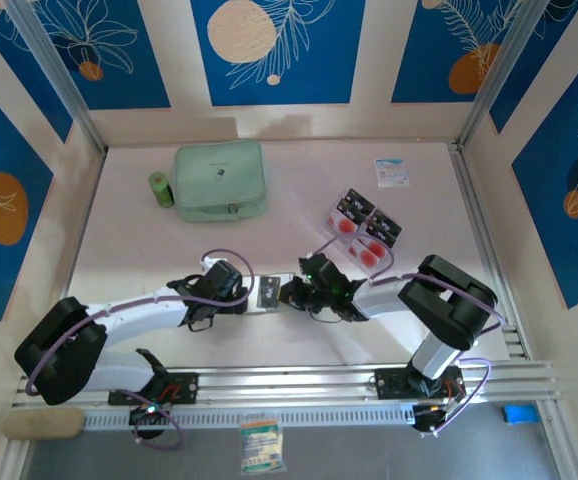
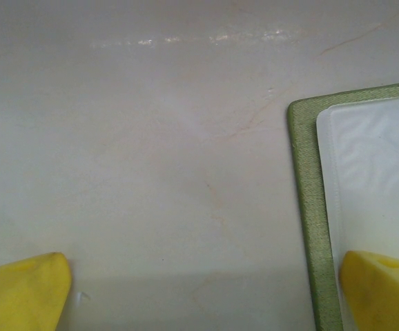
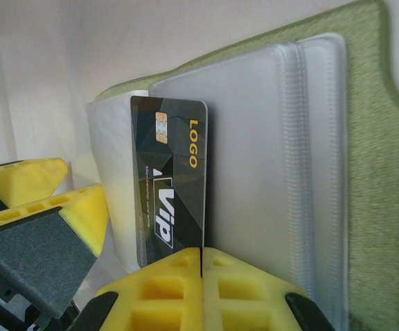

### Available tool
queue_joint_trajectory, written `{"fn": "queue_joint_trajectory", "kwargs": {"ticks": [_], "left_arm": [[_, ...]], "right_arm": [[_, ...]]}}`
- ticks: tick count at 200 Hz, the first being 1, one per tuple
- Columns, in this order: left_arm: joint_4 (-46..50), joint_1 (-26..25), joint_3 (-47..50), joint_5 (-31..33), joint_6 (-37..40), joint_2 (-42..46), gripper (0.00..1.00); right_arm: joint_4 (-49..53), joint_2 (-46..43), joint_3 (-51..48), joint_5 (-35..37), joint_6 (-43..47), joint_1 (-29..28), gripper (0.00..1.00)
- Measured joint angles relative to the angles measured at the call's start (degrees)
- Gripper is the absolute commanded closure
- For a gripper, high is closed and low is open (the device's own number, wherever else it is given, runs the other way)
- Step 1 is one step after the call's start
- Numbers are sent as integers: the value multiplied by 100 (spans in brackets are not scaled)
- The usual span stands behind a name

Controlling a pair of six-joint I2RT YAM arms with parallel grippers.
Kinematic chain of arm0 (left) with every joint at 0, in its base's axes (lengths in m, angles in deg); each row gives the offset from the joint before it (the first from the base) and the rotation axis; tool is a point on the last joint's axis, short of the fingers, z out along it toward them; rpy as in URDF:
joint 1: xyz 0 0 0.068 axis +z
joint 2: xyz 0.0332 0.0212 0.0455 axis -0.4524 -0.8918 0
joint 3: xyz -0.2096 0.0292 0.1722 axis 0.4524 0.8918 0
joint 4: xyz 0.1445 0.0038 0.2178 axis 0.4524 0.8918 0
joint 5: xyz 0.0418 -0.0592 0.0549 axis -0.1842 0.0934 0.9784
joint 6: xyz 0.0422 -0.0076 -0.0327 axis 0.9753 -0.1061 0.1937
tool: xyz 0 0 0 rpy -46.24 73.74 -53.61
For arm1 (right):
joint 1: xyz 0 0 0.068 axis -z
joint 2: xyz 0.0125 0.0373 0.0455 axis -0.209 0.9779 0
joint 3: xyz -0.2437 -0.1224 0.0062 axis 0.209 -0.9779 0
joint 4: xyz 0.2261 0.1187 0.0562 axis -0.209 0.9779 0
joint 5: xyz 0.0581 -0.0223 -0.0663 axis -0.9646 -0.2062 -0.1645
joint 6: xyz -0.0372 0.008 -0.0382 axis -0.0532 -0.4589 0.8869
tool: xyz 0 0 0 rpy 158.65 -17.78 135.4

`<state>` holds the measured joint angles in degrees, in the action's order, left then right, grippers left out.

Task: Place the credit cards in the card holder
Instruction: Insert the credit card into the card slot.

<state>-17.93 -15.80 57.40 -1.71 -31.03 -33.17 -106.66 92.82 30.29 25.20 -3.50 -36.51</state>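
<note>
- Far left on the bench (image 1: 299,165): small green cylinder (image 1: 160,189) standing upright, just beside the mint-green zip case (image 1: 220,180). Both are well apart from the arms.
- Front left of centre: left fingers (image 2: 20,289) released and spread wide, low over the bench. One yellow tip is over bare bench. The other is over the pale inside of the card holder (image 2: 308,207), near one edge of it.
- Front middle, between the two arms: card holder lies open and flat, olive-green outside down, clear sleeves up.
- Just right of that: right fingers (image 3: 186,286) clenched on a black VIP card (image 3: 168,183), pinching one short end. The card lies against the clear sleeves, chip end pointing away from the fingers. Can't tell whether that end is inside a pocket.
- Further right and back: remaining credit cards (image 1: 366,228) in neat rows in a clear plastic tray on the bench. Some are black, some pale with red blobs, and they touch or overlap.
- Rear right: white-and-blue packet (image 1: 392,172), apart from the tray.
</note>
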Motion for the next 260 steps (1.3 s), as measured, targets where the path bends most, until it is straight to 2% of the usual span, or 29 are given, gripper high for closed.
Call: {"fn": "queue_joint_trajectory", "kwargs": {"ticks": [66, 187, 224, 244, 260], "left_arm": [[-4, 0, 0, 0, 2, 0, 0], [-20, 0, 0, -2, 0, -2, 0], [-22, 0, 0, -2, -9, -2, 0], [-33, 0, 15, -2, -42, 0, 0], [-46, 0, 33, -2, -50, 22, 0]], "right_arm": [[363, -4, 210, -396, 267, 146, 100], [839, 608, 997, -970, 544, 109, 100], [1388, 758, 1480, -1097, 918, 17, 74], [1742, 575, 1543, -1088, 1154, 20, 73], [2039, 326, 1541, -1027, 1307, 46, 78]]}}
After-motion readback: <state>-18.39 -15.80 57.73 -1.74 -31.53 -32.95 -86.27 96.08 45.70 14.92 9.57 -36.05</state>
